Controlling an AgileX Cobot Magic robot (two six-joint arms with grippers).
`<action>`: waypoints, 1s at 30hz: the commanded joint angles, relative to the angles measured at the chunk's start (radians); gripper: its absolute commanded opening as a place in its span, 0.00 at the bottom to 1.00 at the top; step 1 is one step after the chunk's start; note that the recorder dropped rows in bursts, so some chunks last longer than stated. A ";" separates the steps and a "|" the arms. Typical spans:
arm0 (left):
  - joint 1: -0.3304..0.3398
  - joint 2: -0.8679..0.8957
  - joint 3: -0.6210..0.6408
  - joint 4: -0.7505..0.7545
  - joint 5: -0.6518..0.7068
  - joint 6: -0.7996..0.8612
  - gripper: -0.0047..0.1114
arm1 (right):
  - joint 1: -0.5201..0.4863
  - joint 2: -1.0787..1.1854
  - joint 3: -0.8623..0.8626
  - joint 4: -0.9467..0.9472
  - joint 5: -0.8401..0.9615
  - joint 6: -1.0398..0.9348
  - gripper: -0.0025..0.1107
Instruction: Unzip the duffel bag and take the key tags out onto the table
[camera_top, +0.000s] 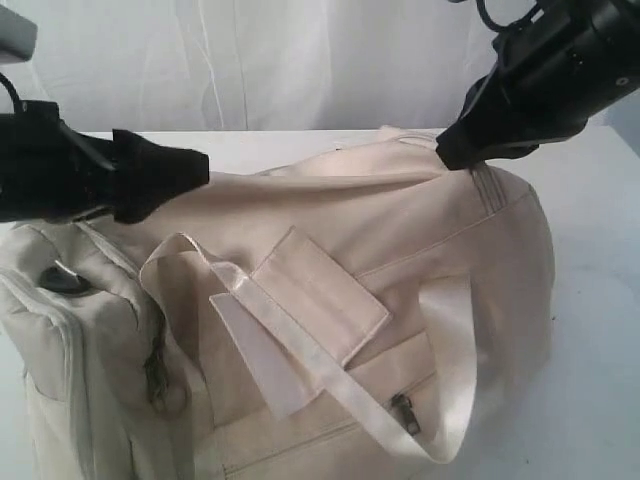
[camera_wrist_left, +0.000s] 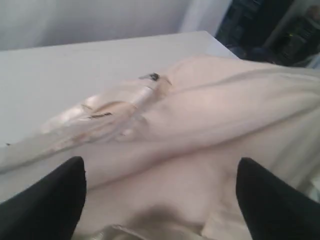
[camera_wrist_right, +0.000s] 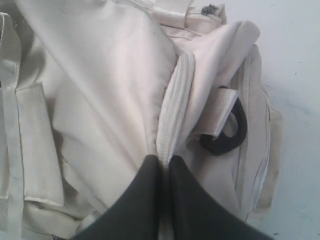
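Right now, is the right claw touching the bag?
Touching. Right wrist view: the shut right claw pinches the bag along its seam, with no gap showing.

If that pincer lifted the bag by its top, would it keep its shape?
Probably not: the bag creases and sags, so it looks floppy. Its loose strap would likely dangle. Broad and slumped, it seems unlikely to roll.

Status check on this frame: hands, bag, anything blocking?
Left hand open, above the duffel bag. Right hand shut, pinching the bag's top zip seam. Zip looks closed; key tags not visible. No obstruction seen.
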 joint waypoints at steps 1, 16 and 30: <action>-0.002 -0.050 0.086 0.016 0.015 0.037 0.76 | -0.002 -0.026 -0.020 -0.040 -0.104 0.012 0.02; 0.159 -0.393 0.227 0.016 -0.001 0.043 0.76 | -0.002 -0.026 -0.020 -0.099 -0.119 0.007 0.02; 0.289 -0.538 0.423 0.016 -0.132 0.089 0.76 | -0.002 -0.026 -0.020 -0.099 -0.119 0.017 0.02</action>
